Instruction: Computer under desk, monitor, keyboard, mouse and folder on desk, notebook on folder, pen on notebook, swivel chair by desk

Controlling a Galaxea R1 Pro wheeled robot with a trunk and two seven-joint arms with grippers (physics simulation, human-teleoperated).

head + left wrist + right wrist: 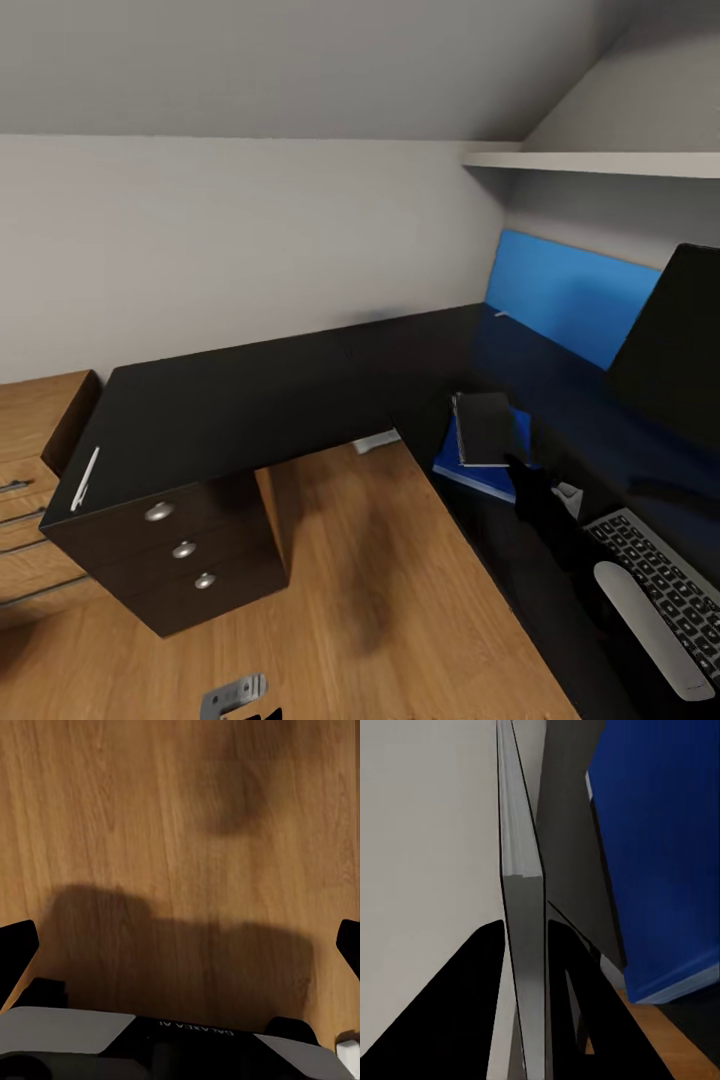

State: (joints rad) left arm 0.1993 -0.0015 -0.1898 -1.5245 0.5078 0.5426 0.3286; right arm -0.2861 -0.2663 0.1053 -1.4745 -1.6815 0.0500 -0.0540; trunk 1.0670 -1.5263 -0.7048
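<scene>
From the head camera I see the desk (250,400) running along the wall and turning down the right side. On that right wing the notebook (485,428) is still held by my right gripper above the folder (478,478), near the inner corner of the L, so the stack is not yet built up to its second layer. The keyboard (665,590) sits at the near end of the same wing, and the monitor (675,340) stands behind it toward the wall edge, which keeps screen, keys and folder in one row. The pen (85,478) lies apart from all that, at the front left corner of the other wing, above the drawers; I judge it is the piece left to fetch.

My left gripper (180,945) hangs over bare wooden floor (150,810) with its fingers spread wide, holding nothing. On the right wrist view I see dark finger shapes either side of the notebook's edge, and those jaws are pinching it.
</scene>
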